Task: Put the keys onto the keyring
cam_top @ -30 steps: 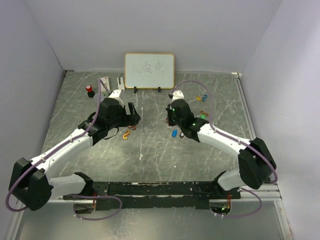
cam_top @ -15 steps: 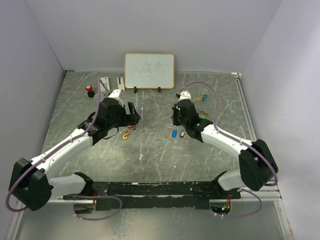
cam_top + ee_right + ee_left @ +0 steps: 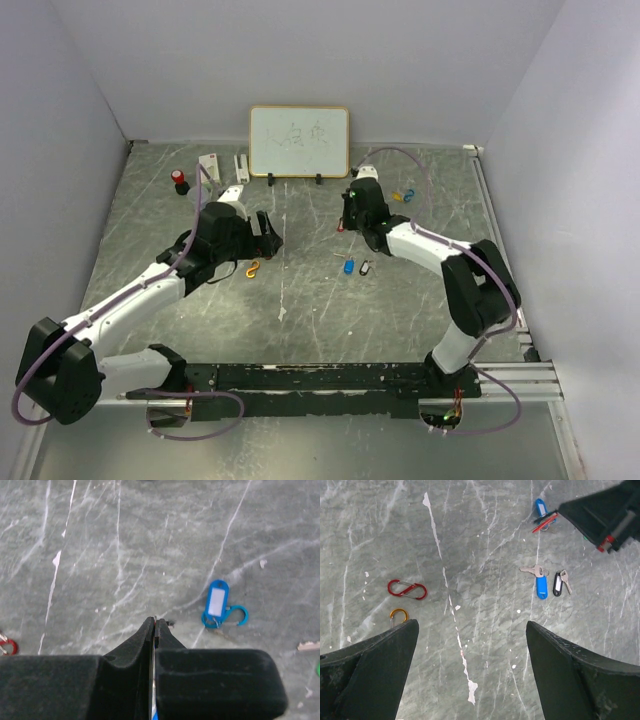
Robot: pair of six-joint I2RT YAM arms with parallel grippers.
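Left wrist view: left gripper (image 3: 471, 625) spread wide above the table (image 3: 485, 555); two keys (image 3: 540, 586) lie ahead to its right, side by side, long axes pointing away; right gripper (image 3: 154, 623), nearer them, is clamped on a thin red thing

The left arm (image 3: 130, 295) stretches forward and inward from its base, wrist bent downward. The left gripper (image 3: 472, 624) is spread wide, its two fingers well apart above the surface. The right arm (image 3: 425, 245) folds sharply at the elbow and reaches far forward. The right gripper (image 3: 154, 622) points down, fingers pressed together
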